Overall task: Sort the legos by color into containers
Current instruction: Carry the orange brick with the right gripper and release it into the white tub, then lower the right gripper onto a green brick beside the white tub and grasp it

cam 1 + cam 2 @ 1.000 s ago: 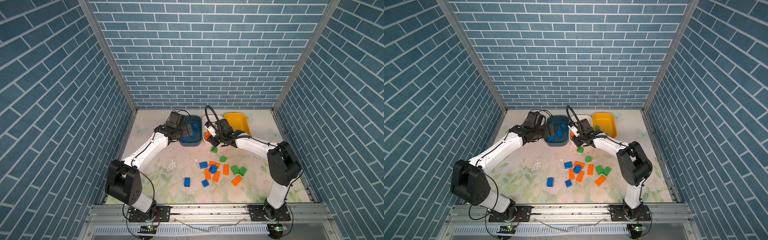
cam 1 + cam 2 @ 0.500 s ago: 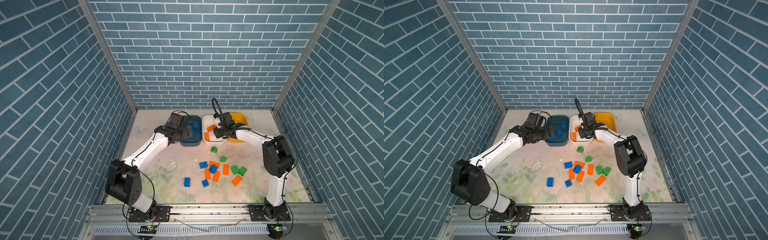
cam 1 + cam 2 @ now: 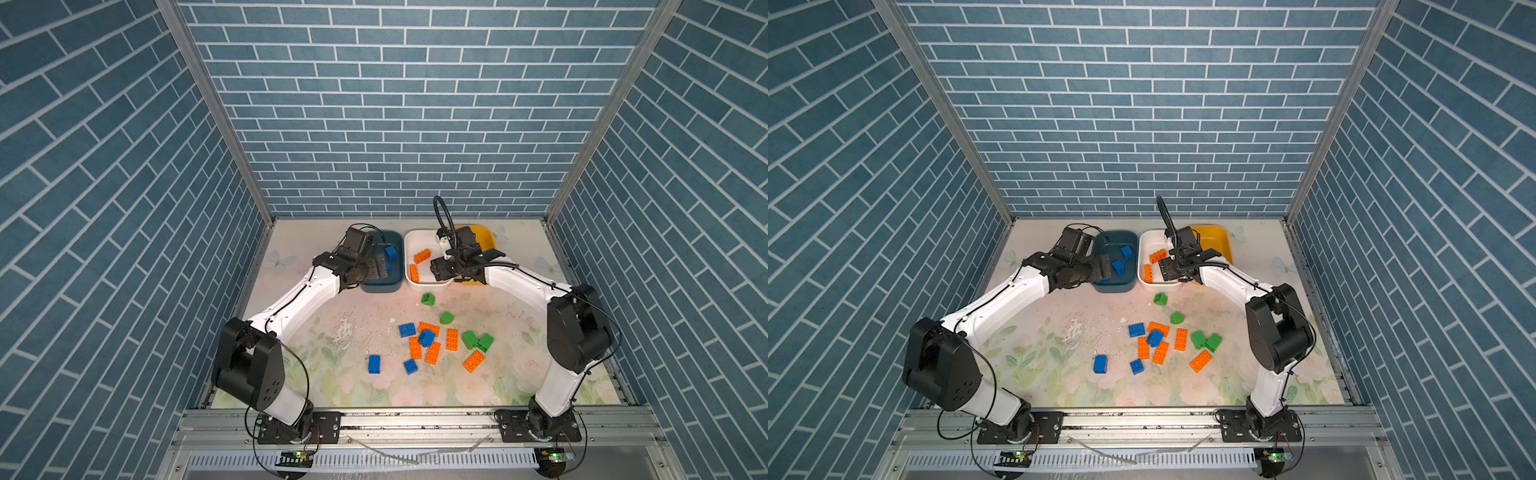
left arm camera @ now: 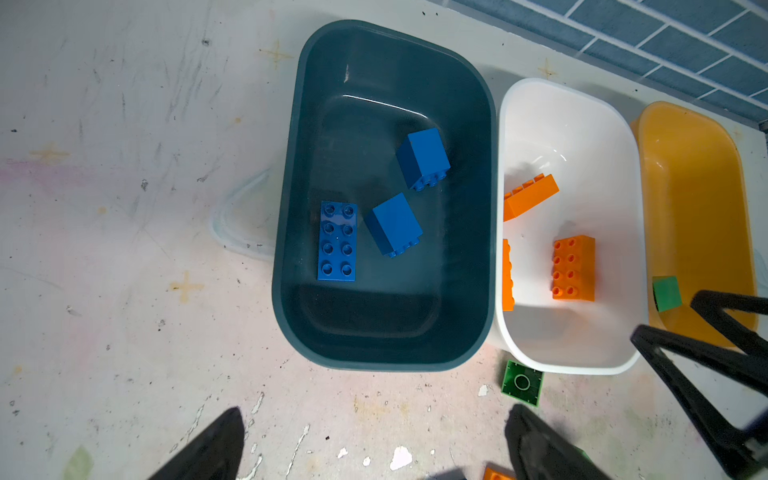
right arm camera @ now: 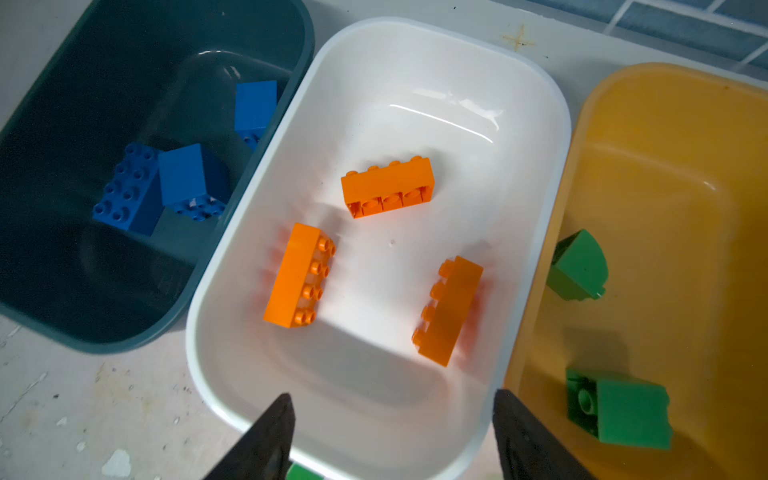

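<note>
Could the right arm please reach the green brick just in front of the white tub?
Probably yes: the right gripper hangs open and empty over the white tub, and the green brick lies uncovered just beside it, though close to the tub's wall.

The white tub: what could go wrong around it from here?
The open right gripper hangs over the white tub, the open left gripper by the teal tub beside it; they might bump. A green brick lies close to the white tub's near rim, so grabbing it could shove the tub. Elsewhere, a blue brick rests on orange bricks and may drag them along.
</note>
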Available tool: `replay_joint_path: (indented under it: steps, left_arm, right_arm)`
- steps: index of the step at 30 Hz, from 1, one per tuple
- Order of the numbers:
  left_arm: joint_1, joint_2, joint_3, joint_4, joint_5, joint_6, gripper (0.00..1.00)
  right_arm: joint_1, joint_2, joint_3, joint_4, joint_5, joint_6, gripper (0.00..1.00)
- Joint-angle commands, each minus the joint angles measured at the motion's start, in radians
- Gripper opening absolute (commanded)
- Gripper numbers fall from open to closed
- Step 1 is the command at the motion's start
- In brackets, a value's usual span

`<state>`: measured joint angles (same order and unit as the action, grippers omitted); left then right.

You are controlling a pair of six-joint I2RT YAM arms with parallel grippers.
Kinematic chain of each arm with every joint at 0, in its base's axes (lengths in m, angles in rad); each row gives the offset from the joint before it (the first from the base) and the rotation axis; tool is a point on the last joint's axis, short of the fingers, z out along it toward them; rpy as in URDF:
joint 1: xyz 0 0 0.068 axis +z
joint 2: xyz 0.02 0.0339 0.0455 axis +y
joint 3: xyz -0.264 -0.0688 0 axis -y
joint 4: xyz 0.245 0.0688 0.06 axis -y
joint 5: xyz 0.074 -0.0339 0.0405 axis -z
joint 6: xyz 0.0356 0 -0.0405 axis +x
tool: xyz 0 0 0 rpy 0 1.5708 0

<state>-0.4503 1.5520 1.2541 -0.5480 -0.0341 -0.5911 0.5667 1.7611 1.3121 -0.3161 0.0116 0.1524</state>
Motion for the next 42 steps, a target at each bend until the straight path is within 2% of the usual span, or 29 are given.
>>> replay_joint_path:
  steps: [1, 11, 12, 16, 23, 29, 35, 42]
  left_arm:
    - [-0.005, 0.017, 0.019, -0.015, 0.004, 0.005, 0.99]
    - [-0.005, 0.035, 0.027, -0.010, 0.020, 0.004, 0.99]
    - [-0.005, 0.037, 0.028, -0.010, 0.020, 0.004, 0.99]
    - [-0.005, 0.040, 0.027, -0.013, 0.019, 0.004, 0.99]
    - [-0.005, 0.045, 0.030, -0.017, 0.010, 0.006, 0.99]
    - [-0.005, 0.059, 0.046, -0.029, 0.013, 0.009, 0.99]
    - [-0.004, 0.061, 0.047, -0.042, 0.011, 0.010, 0.99]
    - [-0.005, 0.059, 0.043, -0.052, 0.002, 0.014, 0.99]
  right_arm:
    - [0.007, -0.080, -0.077, 0.014, -0.024, 0.056, 0.80]
    - [0.033, -0.217, -0.245, 0.052, -0.047, 0.160, 0.88]
    - [0.038, -0.226, -0.259, 0.052, -0.044, 0.166, 0.98]
    - [0.049, -0.245, -0.307, 0.044, -0.039, 0.191, 0.99]
    - [0.079, -0.204, -0.331, 0.018, -0.024, 0.263, 0.97]
    - [0.104, -0.088, -0.247, 0.017, -0.094, 0.243, 0.90]
    - [0.129, 0.019, -0.182, 0.078, -0.007, 0.389, 0.81]
    - [0.155, 0.123, -0.099, 0.039, 0.093, 0.413, 0.73]
